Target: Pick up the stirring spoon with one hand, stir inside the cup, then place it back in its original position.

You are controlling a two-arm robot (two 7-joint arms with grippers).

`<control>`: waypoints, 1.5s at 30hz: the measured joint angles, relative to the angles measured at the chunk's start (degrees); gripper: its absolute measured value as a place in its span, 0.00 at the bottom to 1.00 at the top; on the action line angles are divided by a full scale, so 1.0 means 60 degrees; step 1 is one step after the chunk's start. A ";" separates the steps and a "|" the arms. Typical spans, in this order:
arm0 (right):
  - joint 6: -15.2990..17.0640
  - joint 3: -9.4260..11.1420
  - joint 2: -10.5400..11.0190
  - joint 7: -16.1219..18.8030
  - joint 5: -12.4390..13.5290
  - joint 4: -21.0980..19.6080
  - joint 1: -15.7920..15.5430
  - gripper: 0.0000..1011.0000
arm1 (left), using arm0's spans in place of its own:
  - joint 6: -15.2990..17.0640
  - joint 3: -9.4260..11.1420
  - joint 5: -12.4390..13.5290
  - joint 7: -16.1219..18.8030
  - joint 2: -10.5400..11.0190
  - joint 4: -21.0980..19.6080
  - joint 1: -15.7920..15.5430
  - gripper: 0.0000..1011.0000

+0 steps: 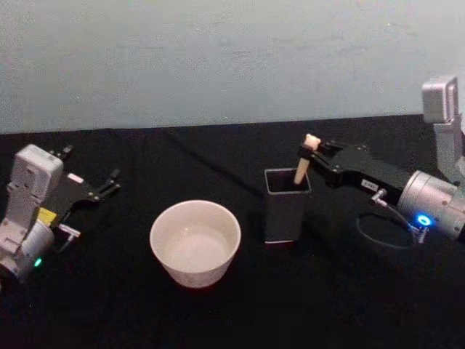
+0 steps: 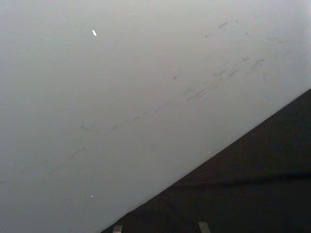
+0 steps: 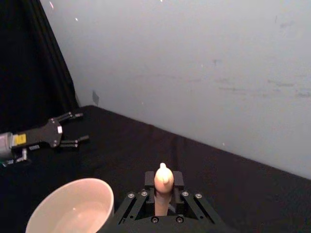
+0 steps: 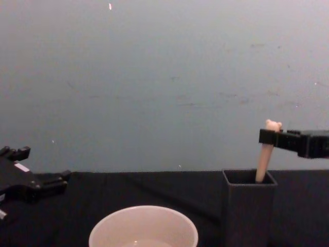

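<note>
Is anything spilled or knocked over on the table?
Nothing stands out. The cup and the holder stand upright, the stirring spoon leans inside the holder, and the right gripper is closed on its handle.

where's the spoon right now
In the head view the spoon stands in the holder, right of the cup, with the right gripper closed on its handle near the bear head.
</note>
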 joint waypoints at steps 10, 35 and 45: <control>0.0198 -0.0093 -0.0198 -0.0007 -0.0254 0.0334 0.0098 0.21 | 0.0000 0.0000 0.0000 0.0000 0.0000 0.0000 0.0000 0.99; 0.0486 -0.0159 -0.0383 -0.0069 -0.0629 0.0659 0.0190 0.21 | 0.0000 0.0000 0.0000 0.0000 0.0000 0.0000 0.0000 0.99; 0.0478 -0.0159 -0.0376 -0.0069 -0.0626 0.0659 0.0188 0.21 | 0.0000 0.0000 0.0000 0.0000 0.0000 0.0000 0.0000 0.99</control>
